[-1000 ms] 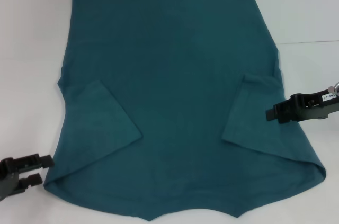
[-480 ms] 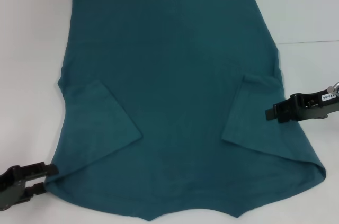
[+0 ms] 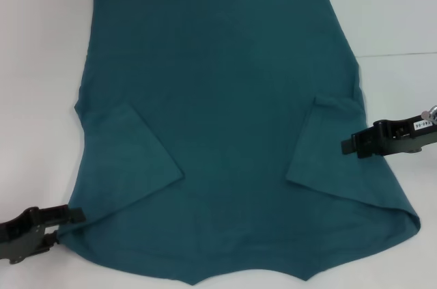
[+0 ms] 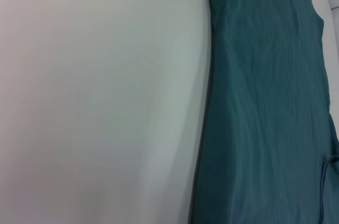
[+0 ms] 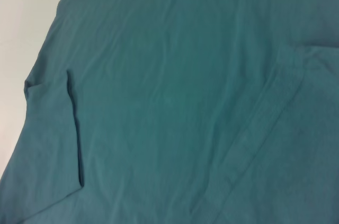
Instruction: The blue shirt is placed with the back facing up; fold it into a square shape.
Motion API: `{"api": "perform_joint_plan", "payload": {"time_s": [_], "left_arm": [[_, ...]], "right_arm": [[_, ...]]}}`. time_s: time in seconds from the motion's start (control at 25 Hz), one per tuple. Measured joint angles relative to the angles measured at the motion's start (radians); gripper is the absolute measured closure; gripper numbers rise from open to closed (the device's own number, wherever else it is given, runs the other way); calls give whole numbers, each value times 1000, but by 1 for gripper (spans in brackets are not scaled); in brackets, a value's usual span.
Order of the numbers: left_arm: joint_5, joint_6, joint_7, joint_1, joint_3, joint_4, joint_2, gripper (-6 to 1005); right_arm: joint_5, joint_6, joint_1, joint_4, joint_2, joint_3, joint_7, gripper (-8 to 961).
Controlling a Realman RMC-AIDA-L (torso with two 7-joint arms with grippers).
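The blue shirt (image 3: 225,111) lies flat on the white table, both sleeves folded in over its body. My left gripper (image 3: 60,227) is open at the shirt's near left corner, its upper finger reaching the cloth's edge. My right gripper (image 3: 349,147) hangs over the shirt's right edge, beside the folded right sleeve (image 3: 324,145). In the left wrist view the blue shirt (image 4: 265,102) shows as a long edge against bare table. The blue shirt (image 5: 175,86) fills the right wrist view.
The white table (image 3: 41,63) surrounds the shirt, with bare strips left and right. A thin seam line (image 3: 399,52) crosses the table at the far right. The shirt's near edge reaches the head view's lower border.
My left gripper has moved down a little at the shirt's near left corner. The right gripper and the shirt have not moved.
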Motion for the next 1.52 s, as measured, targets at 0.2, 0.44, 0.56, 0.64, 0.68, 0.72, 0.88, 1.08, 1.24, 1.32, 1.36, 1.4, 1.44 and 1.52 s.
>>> {"api": "perform_joint_plan", "payload": {"time_s": [0.2, 0.44, 0.56, 0.64, 0.68, 0.72, 0.88, 1.08, 1.24, 1.32, 1.36, 1.4, 1.44, 1.52], "left_arm": [[0, -1, 14, -6, 1, -1, 1, 479], [1, -1, 18, -6, 2, -2, 0, 691], [-3, 7, 34, -3, -2, -1, 0, 755], [-9, 17, 53, -2, -11, -2, 0, 798], [-9, 20, 59, -3, -13, -2, 0, 820], [-9, 24, 64, -4, -14, -2, 0, 841], [-10, 31, 77, -10, -13, -3, 1, 982], [-11, 24, 79, -18, -13, -3, 1, 981], [-11, 18, 80, -22, -14, -3, 2, 981], [-11, 18, 79, -24, -14, -3, 3, 981], [-12, 16, 79, -25, -14, -3, 3, 981], [-12, 14, 79, -26, -15, -3, 3, 981], [-12, 12, 79, -26, -15, -3, 3, 981], [-12, 7, 78, -26, -15, -3, 3, 981]], "right_arm": [[0, 0, -1, 0, 0, 1, 0, 509], [0, -1, -5, 0, -1, 3, 0, 509], [-2, -1, -9, 0, -3, 4, 0, 509], [-2, -2, -16, -4, -5, 5, -1, 509], [-2, -5, -22, -12, -5, 5, -2, 509], [-2, -10, -30, -21, -6, 6, -2, 509], [-5, -35, -84, -84, -7, 10, -2, 510], [-2, -54, -130, -102, -19, 81, -1, 510], [-10, -142, -136, -85, -54, 90, 8, 526], [-17, -179, -143, -88, -66, 93, 13, 544], [-25, -195, -147, -91, -69, 93, 16, 553], [-42, -206, -150, -96, -70, 93, 19, 562], [-62, -214, -153, -99, -71, 94, 21, 571], [-115, -218, -154, -103, -69, 94, 22, 569]]}}
